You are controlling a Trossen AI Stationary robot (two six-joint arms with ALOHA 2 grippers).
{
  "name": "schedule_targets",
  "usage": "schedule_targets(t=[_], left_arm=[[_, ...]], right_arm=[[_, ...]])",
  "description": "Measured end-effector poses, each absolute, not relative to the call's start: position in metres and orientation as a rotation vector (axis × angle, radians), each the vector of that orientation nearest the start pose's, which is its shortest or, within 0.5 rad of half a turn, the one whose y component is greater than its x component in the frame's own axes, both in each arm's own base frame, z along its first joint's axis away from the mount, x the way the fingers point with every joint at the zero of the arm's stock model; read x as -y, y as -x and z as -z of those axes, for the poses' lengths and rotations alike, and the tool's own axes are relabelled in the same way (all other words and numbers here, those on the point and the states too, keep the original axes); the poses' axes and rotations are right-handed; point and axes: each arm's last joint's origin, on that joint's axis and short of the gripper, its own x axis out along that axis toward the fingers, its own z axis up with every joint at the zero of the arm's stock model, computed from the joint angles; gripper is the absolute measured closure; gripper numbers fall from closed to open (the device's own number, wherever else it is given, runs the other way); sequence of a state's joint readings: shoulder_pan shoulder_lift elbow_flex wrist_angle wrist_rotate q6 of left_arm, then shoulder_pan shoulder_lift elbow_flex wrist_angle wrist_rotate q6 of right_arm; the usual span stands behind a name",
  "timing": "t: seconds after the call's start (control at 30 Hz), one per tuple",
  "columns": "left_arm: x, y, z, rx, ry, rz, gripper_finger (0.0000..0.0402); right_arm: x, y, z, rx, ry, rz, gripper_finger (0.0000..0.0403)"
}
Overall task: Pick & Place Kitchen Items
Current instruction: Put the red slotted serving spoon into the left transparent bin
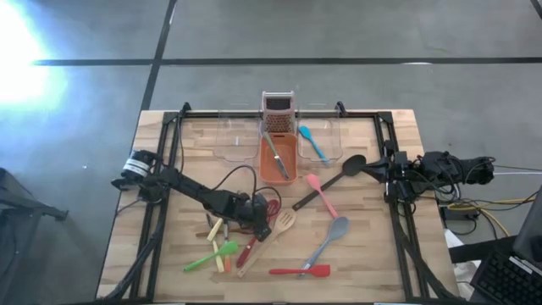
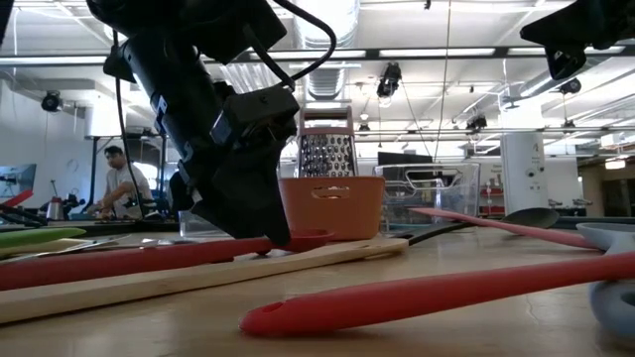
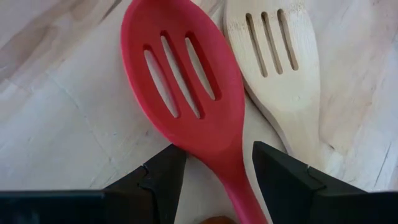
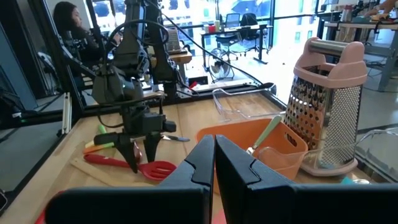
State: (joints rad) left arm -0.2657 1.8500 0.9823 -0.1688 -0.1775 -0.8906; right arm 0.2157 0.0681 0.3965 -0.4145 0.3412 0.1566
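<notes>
Left gripper (image 1: 258, 219), lower centre of the high view, jaws open and straddling the neck of the red slotted spoon (image 3: 186, 87). Handle runs back between them; wooden fork (image 3: 283, 68) touching alongside. Right gripper (image 4: 214, 155) far off, jaws closed.

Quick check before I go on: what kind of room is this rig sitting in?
Probably an open lab or workshop, not a kitchen: exposed ceiling ducting, office chairs at desks behind, and a person working at a bench.
</notes>
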Motion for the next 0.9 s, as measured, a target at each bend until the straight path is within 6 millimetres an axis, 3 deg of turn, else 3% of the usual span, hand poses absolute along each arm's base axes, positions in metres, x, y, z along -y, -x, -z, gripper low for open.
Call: schedule_targets(t=[0.43, 0.9], left_arm=[[0.085, -0.335, -0.119, -0.976, 0.511, -0.37, 0.0345], [0.087, -0.342, -0.129, -0.909, 0.54, -0.286, 0.0356]], right_arm=[[-0.004, -0.064, -0.249, -0.073, -0.133, 0.132, 0.0394], [-0.004, -0.064, -0.249, -0.073, -0.133, 0.132, 0.0394]])
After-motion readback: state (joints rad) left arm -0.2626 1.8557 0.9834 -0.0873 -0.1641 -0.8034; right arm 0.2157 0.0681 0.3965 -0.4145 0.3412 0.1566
